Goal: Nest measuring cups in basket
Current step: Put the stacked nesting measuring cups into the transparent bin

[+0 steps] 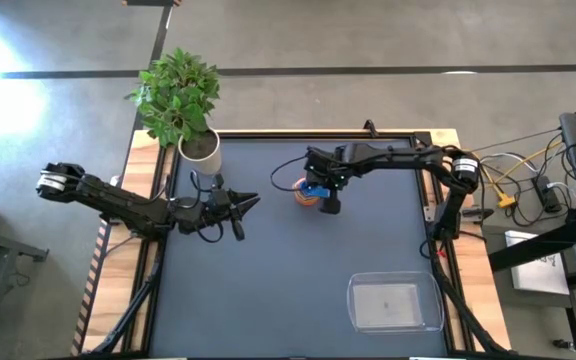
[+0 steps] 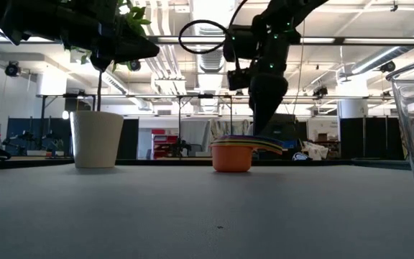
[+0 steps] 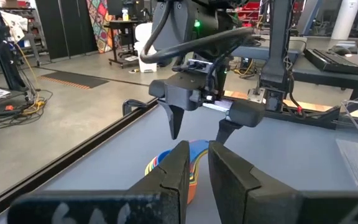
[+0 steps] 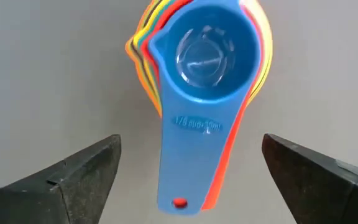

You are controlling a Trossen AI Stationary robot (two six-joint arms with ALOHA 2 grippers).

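High view: I see the nested measuring cups [image 1: 311, 192] on the dark surface [image 1: 268, 290], well apart from the clear basket [image 1: 395, 304].

Low view: orange cup lowest, handles fanned sideways.

Right wrist view: blue cup [image 4: 207, 53] uppermost; right gripper [image 4: 194, 177] wide open, straddling the handle, touching nothing.

Left wrist view: left gripper [image 3: 197, 177] slightly open, empty.

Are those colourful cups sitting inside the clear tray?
No, the stacked cups sit on the bare table, far from the clear tray.
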